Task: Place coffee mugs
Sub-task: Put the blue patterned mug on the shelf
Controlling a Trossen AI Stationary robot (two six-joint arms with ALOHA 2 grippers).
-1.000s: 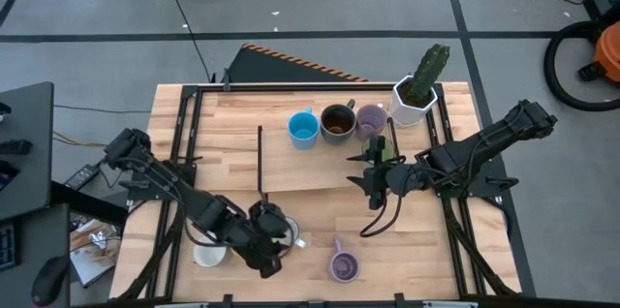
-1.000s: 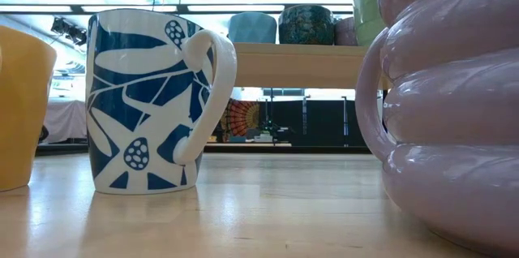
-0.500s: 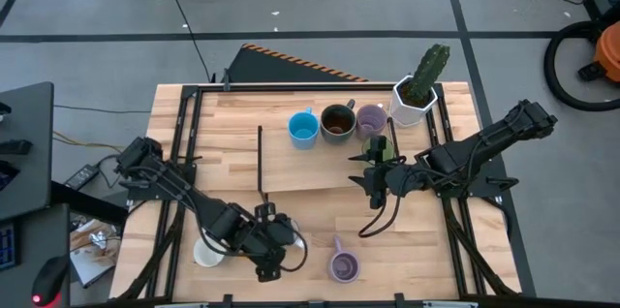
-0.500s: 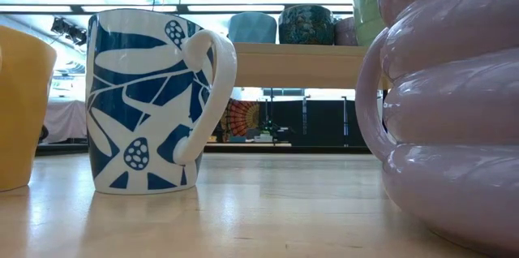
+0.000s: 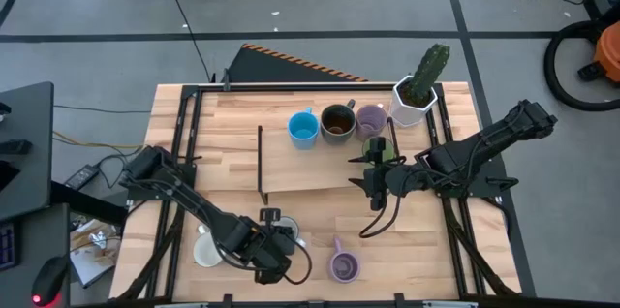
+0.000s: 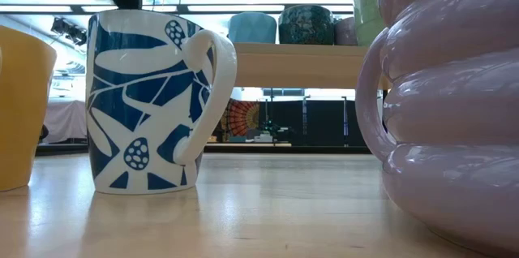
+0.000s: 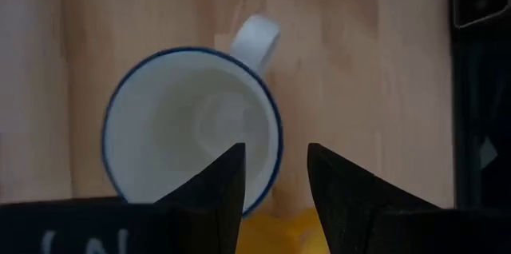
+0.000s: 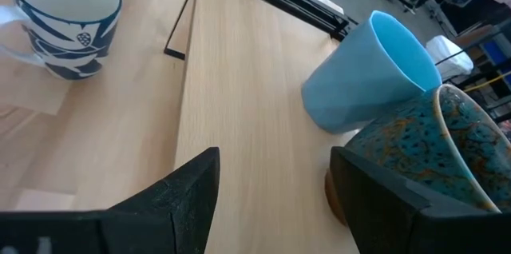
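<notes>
A white mug with a blue leaf pattern [image 7: 192,126] [image 6: 146,100] [image 5: 288,237] stands upright on its base near the table's front edge. My left gripper [image 7: 275,152] [image 5: 274,248] hangs open just above it, pointing steeply down. One finger is over the mug's hollow and the other is outside the rim. I see no touch. My right gripper [image 8: 275,158] [image 5: 364,180] waits open over mid-table with nothing between its fingers. A blue mug [image 5: 303,129], a dark teal mug [image 5: 337,122] and a purple mug [image 5: 371,119] stand on a raised board.
A yellow mug [image 6: 20,104] [image 5: 206,250] stands to the left of the patterned mug, and a ribbed purple mug [image 6: 454,112] [image 5: 344,267] to its right. A green mug [image 6: 369,10] shows by my right arm. The cactus pot [image 5: 415,95] is at the far right.
My left gripper has sunk toward the blue-patterned mug and rolled about its own axis. It now shows as a dark blur above the mug's rim in the low view. The mug and my right arm have kept still.
</notes>
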